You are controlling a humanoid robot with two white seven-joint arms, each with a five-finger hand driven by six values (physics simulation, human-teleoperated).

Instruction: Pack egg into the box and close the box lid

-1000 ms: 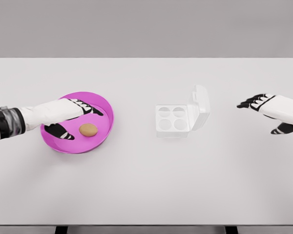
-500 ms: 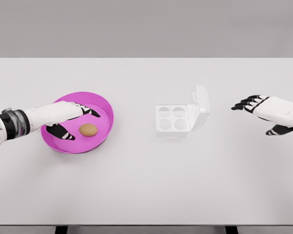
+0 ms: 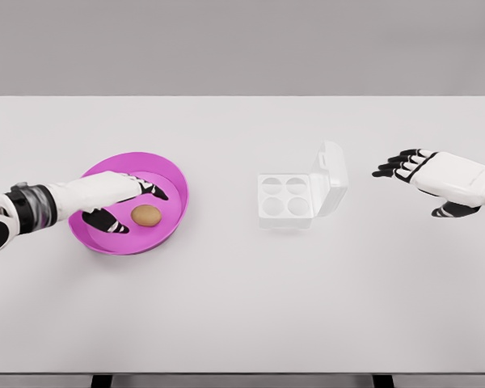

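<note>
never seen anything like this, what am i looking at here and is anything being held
This is a simulated humanoid robot, seen from a camera on its head, looking down at a white table. The white arms with dark-fingered hands are its own. The left hand reaches over a round pink plastic bowl, fingers spread either side of a brown egg lying inside, not gripping it. The right hand hovers open, to the right of a small white four-cup egg box whose lid stands open. Nothing is held.

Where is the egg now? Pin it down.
In the head view, the egg lies in the pink bowl at table left, between the left hand fingers, ungrasped.
</note>
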